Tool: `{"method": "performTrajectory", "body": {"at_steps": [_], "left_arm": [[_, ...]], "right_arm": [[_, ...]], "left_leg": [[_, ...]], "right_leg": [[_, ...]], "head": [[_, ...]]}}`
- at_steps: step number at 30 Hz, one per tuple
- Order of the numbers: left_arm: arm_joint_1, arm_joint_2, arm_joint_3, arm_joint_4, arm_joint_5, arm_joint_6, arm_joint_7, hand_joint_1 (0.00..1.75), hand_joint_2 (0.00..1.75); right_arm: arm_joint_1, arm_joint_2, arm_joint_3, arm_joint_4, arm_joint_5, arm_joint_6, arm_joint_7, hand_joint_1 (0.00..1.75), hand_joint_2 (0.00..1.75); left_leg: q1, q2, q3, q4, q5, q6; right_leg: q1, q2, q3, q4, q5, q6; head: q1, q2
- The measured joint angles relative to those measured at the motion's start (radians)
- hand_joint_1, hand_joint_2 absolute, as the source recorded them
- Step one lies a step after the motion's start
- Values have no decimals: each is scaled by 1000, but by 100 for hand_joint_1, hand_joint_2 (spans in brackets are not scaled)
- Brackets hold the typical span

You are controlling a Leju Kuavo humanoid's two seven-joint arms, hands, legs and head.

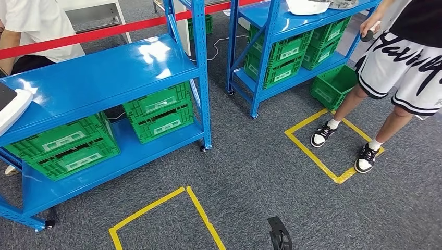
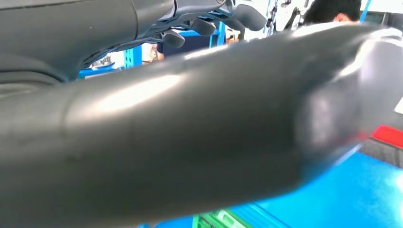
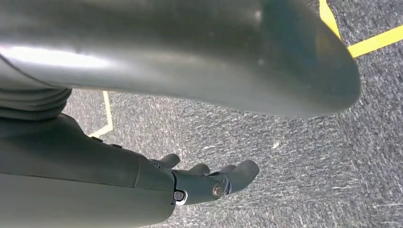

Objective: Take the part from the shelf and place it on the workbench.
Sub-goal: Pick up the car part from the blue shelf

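Closest in, the right hand (image 3: pixel 209 183) hangs low over the grey carpet floor (image 1: pixel 260 172), dark fingers (image 3: pixel 242 171) stretched out fairly straight with nothing in them, so it's open and empty. You can spot a dark bit of it poking in at the bottom edge of the head view too (image 1: pixel 279 234). Left hand (image 2: pixel 209 21) is mostly hidden behind its own big grey thumb; a few dark fingertips stick out past it and I honestly can't tell if it's open or closed.

Just ahead on the carpet there's a yellow tape square (image 1: pixel 167 219), and a second yellow tape square (image 1: pixel 333 146) off to the right, with a person in white patterned shorts and black-and-white sneakers (image 1: pixel 396 78) standing inside it, holding a small dark object.

Further on, the near blue metal shelf rack (image 1: pixel 99 78) sits to the left, with green plastic crates (image 1: pixel 156 112) stacked on its lower level. A white rounded part (image 1: pixel 10 107) lies on its top deck at the far left edge, partly cut off by the frame.

Behind that, a second blue metal rack (image 1: pixel 292 26) holds more green crates, with another white piece (image 1: pixel 307 6) on top. A red barrier strip (image 1: pixel 104 31) runs across the back, someone in a white shirt (image 1: pixel 36 26) behind it
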Motion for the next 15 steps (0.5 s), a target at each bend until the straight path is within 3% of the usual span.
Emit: {"method": "performTrajectory", "body": {"at_steps": [1, 2, 4, 6, 9, 10, 12, 15], "left_arm": [[3, 0, 0, 1, 0, 0, 0, 0, 0], [5, 0, 0, 1, 0, 0, 0, 0, 0], [6, 0, 0, 1, 0, 0, 0, 0, 0], [5, -1, -1, 1, 0, 0, 0, 0, 0], [3, -1, -1, -1, 0, 0, 0, 0, 0], [3, 0, -1, -2, 0, 1, -1, 0, 0], [1, 0, -1, -3, 0, 3, -3, 0, 0], [6, 0, -1, 0, 1, 3, -2, 0, 0]], "right_arm": [[1, 0, 0, 0, 0, 0, 0, 0, 0], [2, 0, 0, 0, 0, 0, 0, 0, 0], [3, -1, 0, 0, 0, 0, 0, 0, 0], [3, -1, 0, 0, 0, 0, 0, 0, 0], [4, -1, 0, 0, 0, 0, 0, 0, 0], [3, -1, 0, 0, 0, 0, 0, 0, 0], [2, -1, 0, 0, 0, 0, -1, 0, 0], [3, -1, 0, 0, 0, 0, -1, 0, 0]], "left_leg": [[0, -1, 9, 0, -9, -1], [-1, -2, 20, 0, -18, -3], [-1, -1, 45, 1, -39, -9], [-3, -2, 62, 0, -56, -20], [-5, -4, 70, 9, -60, -40], [-4, -3, 62, 31, -55, -45], [-2, 0, 7, 119, -55, -54], [2, 1, -112, 269, -118, -64]], "right_leg": [[0, 0, -23, 5, 0, 0], [0, 0, -29, -25, 22, -1], [1, -2, -4, -151, 121, -7], [6, -4, 24, -239, 181, -17], [7, -3, 43, -257, 185, -37], [5, -3, 51, -260, 184, -44], [3, -1, 71, -264, 174, -56], [3, 2, 97, -265, 148, -63]], "head": [[0, 0], [1, 0], [0, 0], [-1, 0], [-2, 0], [-3, 0], [-4, 0], [-5, 0]]}}
